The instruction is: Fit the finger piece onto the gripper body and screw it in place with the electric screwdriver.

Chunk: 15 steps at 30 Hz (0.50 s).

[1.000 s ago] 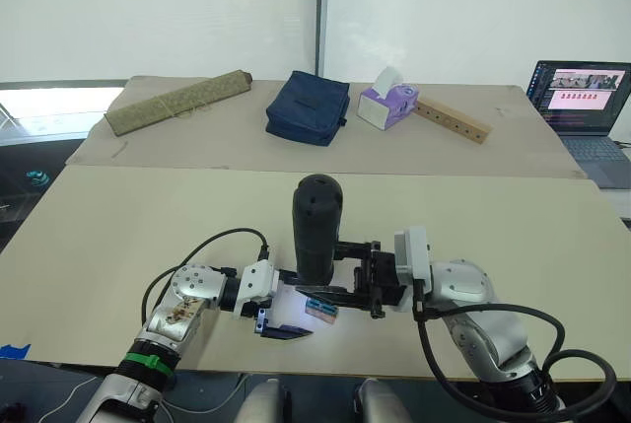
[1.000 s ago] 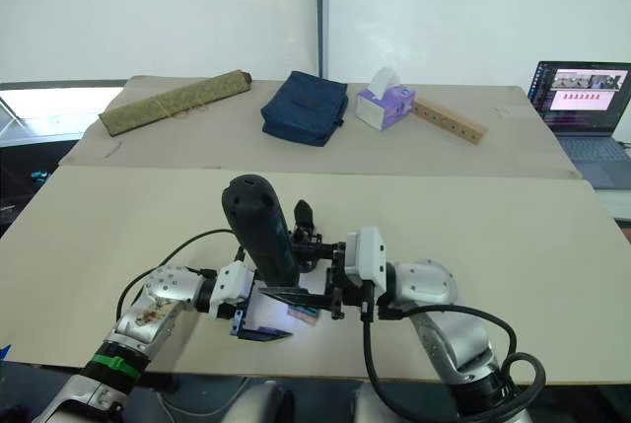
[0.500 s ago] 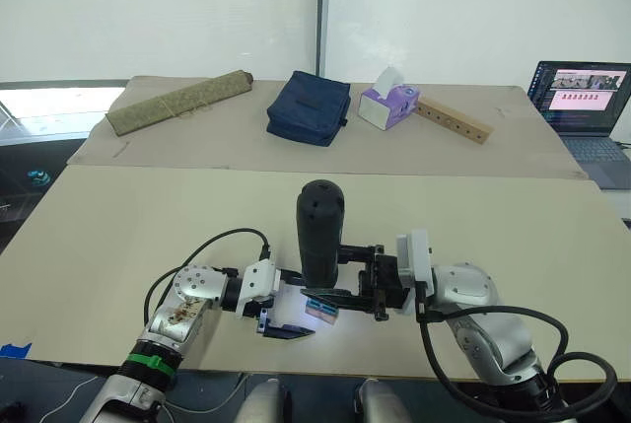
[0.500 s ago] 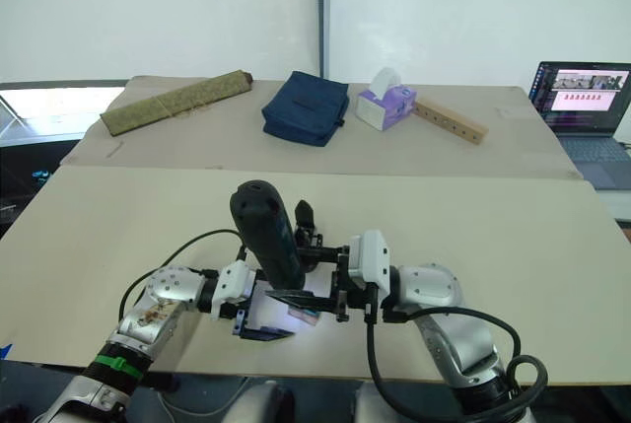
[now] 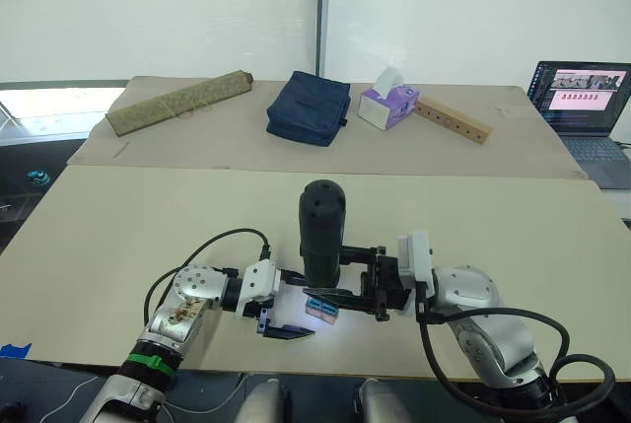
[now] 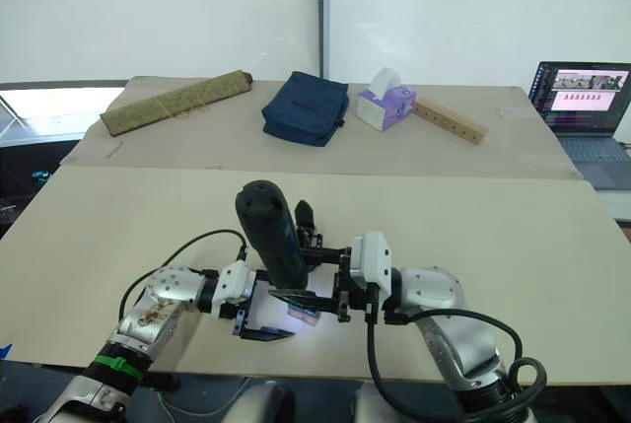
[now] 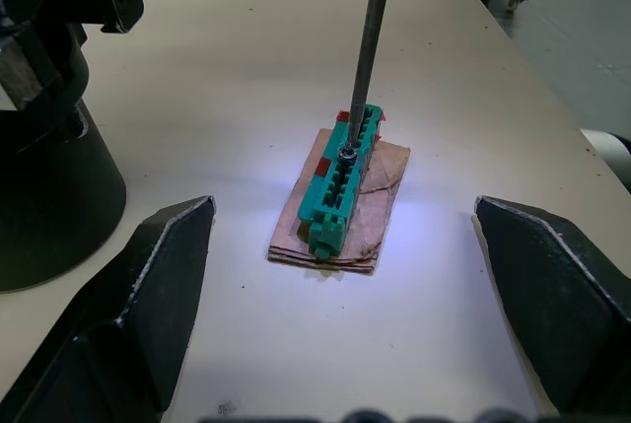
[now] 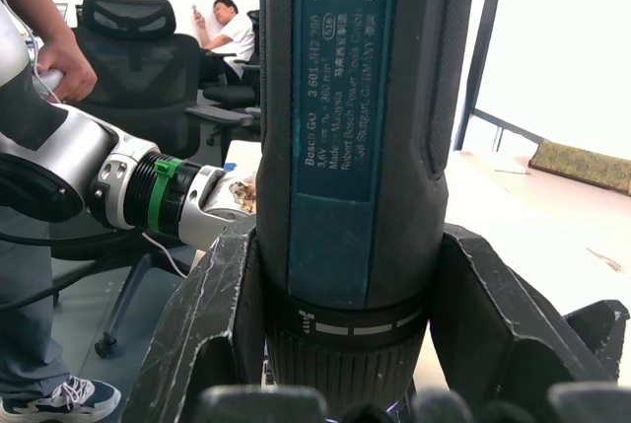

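The electric screwdriver, a thick black cylinder, stands nearly upright with my right gripper shut around its lower part. Its thin metal bit comes down onto a small green-topped tan block on the table. My left gripper lies open on the table, one finger on each side of that block without touching it. Just behind the screwdriver sits the gripper body, a black blocky assembly also seen at the gripper body. A small black pointed piece, seemingly the finger piece, sticks up from it.
On the back table lie a rolled mat, a blue bag, a tissue box and a wooden bar with holes. A laptop stands at the far right. The table's front edge is close below both grippers.
The screwdriver has tipped slightly more upright, its top shifting a little to the right. My left gripper and the green-topped block have stayed put.
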Available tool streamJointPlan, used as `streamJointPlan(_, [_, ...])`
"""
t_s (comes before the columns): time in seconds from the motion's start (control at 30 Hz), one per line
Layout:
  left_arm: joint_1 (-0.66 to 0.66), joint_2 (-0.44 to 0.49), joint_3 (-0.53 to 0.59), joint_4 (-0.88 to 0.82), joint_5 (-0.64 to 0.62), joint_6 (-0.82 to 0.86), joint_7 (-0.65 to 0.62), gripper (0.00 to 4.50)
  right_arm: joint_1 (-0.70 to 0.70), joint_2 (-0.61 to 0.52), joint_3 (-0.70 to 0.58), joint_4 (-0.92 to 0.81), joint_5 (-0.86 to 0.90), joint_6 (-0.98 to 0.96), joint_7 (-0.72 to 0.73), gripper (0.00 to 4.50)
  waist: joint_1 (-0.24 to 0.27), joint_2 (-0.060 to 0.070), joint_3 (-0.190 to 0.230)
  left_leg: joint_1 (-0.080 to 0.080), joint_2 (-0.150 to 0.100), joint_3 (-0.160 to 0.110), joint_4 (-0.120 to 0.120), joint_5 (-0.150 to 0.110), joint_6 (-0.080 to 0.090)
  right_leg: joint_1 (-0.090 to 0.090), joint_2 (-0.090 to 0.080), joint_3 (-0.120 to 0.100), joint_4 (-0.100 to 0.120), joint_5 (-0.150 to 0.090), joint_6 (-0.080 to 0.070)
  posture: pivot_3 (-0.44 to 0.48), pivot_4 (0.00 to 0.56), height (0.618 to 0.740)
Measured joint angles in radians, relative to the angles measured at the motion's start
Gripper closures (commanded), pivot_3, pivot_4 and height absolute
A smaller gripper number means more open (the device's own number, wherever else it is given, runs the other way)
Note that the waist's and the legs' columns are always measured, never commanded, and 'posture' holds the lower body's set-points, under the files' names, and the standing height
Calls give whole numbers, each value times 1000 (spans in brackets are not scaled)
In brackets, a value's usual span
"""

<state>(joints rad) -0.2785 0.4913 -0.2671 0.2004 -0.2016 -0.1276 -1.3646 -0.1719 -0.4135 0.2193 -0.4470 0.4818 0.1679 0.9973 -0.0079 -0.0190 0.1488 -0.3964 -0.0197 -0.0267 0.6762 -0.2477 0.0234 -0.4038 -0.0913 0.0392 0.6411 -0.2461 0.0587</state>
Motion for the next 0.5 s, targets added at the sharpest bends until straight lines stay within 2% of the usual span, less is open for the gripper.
streamJointPlan(0.5, [0,0,-2,-3,2,2,1,51,0,2,2,4,-10,0,-2,2598,0,0,0,0,0,0,0,0,0,0,0,0,0,0,0,0,150,740])
